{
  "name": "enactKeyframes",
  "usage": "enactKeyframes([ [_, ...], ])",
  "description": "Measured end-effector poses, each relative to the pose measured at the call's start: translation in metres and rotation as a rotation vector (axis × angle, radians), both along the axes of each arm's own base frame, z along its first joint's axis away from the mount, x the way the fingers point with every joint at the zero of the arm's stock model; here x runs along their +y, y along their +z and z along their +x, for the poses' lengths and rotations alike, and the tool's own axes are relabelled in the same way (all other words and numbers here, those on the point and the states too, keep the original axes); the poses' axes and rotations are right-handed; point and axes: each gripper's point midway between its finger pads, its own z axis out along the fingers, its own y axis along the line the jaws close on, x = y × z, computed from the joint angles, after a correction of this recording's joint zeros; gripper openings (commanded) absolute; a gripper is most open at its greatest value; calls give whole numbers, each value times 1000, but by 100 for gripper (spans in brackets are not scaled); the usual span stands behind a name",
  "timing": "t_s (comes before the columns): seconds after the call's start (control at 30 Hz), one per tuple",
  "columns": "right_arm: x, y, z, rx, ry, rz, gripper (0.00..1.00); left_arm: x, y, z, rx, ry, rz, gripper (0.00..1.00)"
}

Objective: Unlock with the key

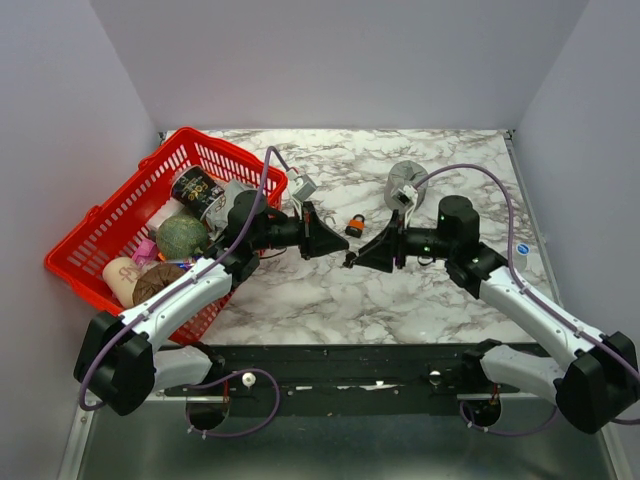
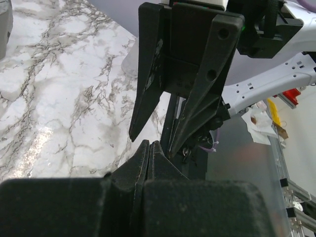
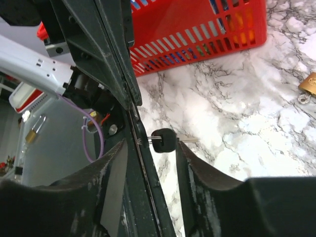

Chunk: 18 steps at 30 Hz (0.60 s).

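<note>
We risk dropping the tiny black-headed metal key (image 3: 163,140) at our clenched left gripper's (image 2: 149,146) tip if our spread right gripper (image 1: 355,258) nudges it.

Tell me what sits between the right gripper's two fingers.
The key, black-headed, shows between the right gripper's open fingers in the right wrist view.

Overhead layout, as I read it from the console. The basket (image 1: 110,200) stands at the left side of the table (image 1: 450,160). The left gripper (image 1: 336,243) reaches in from the basket side and the right gripper (image 1: 352,261) from the right. Their tips are near each other over the table's middle. The padlock (image 1: 355,225) lies on the table just behind both tips. In my right wrist view, the key (image 3: 163,140) sits between the right fingers (image 3: 205,175), just beside the left fingers (image 3: 111,54). I cannot tell whether it touches them.
</note>
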Motion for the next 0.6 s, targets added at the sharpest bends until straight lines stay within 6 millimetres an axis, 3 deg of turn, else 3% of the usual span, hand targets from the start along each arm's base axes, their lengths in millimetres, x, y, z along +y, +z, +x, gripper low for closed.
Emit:
enactKeyframes([
  [0.4,9,-1,-7,6,44,7,36,-2,4,-7,-8,-38,-15,0],
  [0.6,13,-2,-10,12,64,13,12,-2,4,-8,-6,-43,-15,0],
])
